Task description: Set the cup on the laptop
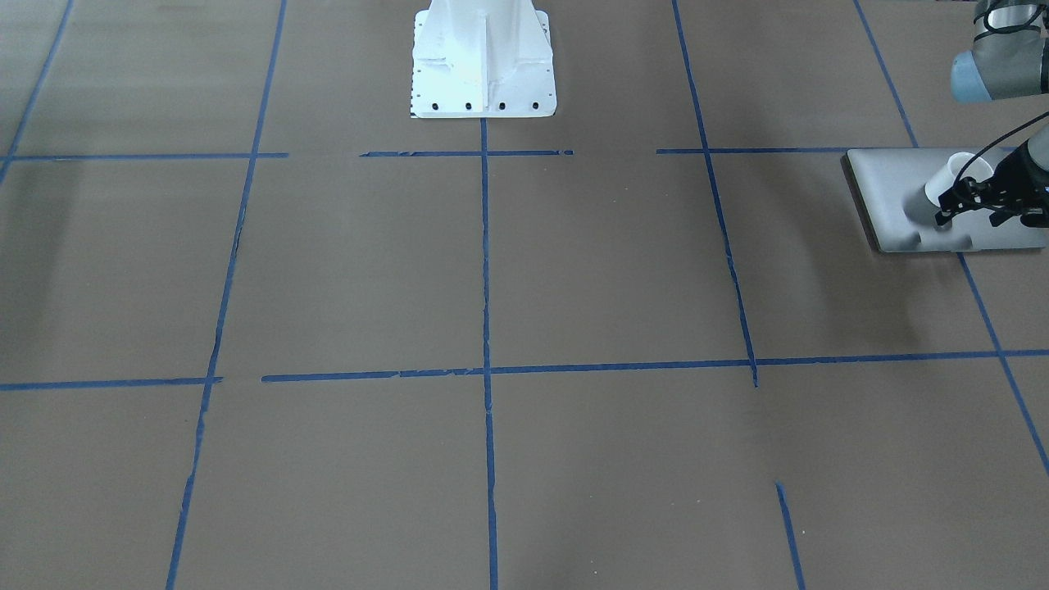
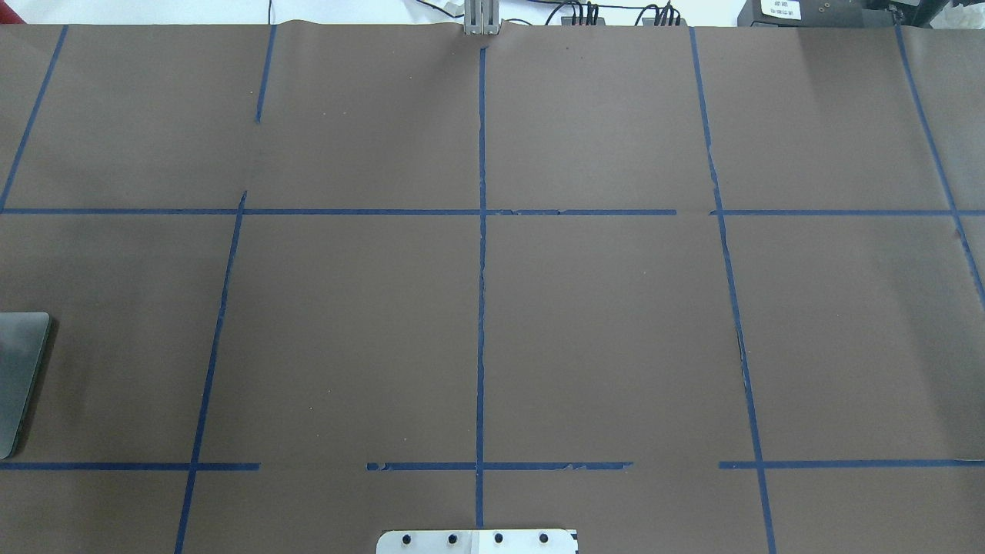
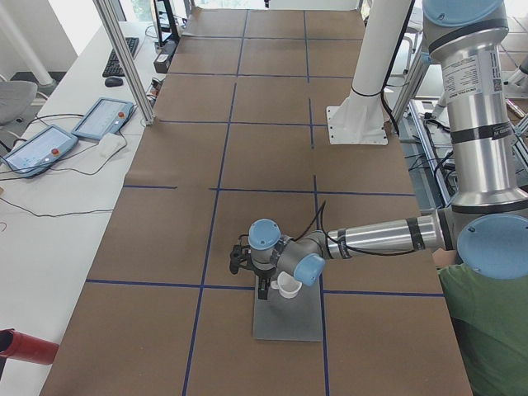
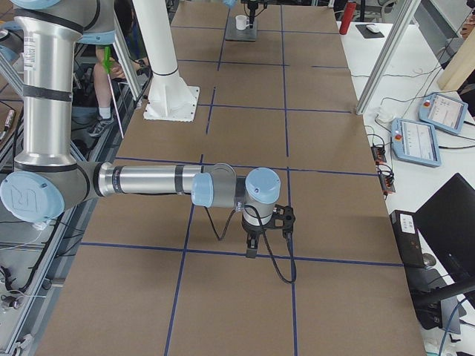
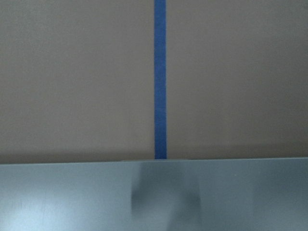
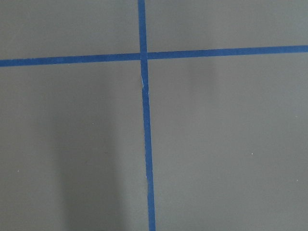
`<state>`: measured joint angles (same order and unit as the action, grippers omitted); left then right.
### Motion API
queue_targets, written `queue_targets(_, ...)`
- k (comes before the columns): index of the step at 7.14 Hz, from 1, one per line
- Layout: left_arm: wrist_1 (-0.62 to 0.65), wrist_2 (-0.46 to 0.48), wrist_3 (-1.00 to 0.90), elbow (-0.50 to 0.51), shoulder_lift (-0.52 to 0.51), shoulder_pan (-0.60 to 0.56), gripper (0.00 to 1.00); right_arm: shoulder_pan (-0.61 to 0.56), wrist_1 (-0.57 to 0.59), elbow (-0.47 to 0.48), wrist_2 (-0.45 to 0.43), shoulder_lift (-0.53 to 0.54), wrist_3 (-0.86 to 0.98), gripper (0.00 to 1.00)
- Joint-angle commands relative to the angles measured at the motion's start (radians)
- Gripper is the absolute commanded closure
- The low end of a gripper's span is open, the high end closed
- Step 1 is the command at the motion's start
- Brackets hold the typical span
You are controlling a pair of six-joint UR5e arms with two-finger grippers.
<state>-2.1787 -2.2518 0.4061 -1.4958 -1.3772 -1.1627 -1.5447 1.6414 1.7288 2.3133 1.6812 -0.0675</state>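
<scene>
Placement looks all but done to me. In the front-facing view the cup (image 1: 948,182) stands upright on the laptop (image 1: 892,176), which lies at the worktop's (image 1: 574,270) end on the robot's left. The left gripper (image 1: 969,215) hangs right against the cup, but I cannot tell whether its fingers are clamped on it or loose.

The overhead view gives me only a corner of the laptop at that same end.

From the left end, the cup sits toward the laptop edge that faces the worktop's middle, with the left arm (image 3: 379,235) reaching low over it.

From the right end, the right gripper (image 4: 253,251) hovers over a tape (image 4: 223,252) line; its opening I cannot judge.

The left wrist view shows laptop lid and tape, no cup.

Next I'd confirm the cup is seated, let go if it is held, and lift straight up so nothing tips.
</scene>
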Motion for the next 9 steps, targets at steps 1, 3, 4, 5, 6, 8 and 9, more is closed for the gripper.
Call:
queue_targets(1,0.239,0.000,-0.232,-0.012,-0.090,-0.096,0.00,0.000,0.000,0.000,0.000,0.000,0.000,0.00)
queue_targets(3,0.452,0.001,-0.425,-0.065,-0.130,-0.228,0.00,0.000,0.000,0.000,0.000,0.000,0.000,0.00)
queue_targets(4,0.541,0.001,-0.493,-0.101,-0.141,-0.297,0.00,0.000,0.000,0.000,0.000,0.000,0.000,0.00)
queue_targets(5,0.586,-0.018,-0.504,-0.109,-0.143,-0.389,0.00,0.000,0.000,0.000,0.000,0.000,0.000,0.00)
queue_targets(6,0.605,-0.099,-0.503,-0.122,-0.141,-0.434,0.00,0.000,0.000,0.000,0.000,0.000,0.000,0.00)
queue_targets(8,0.649,-0.115,-0.492,-0.161,-0.135,-0.439,0.00,0.000,0.000,0.000,0.000,0.000,0.000,0.00)
queue_targets(9,0.648,-0.123,-0.490,-0.152,-0.132,-0.439,0.00,0.000,0.000,0.000,0.000,0.000,0.000,0.00)
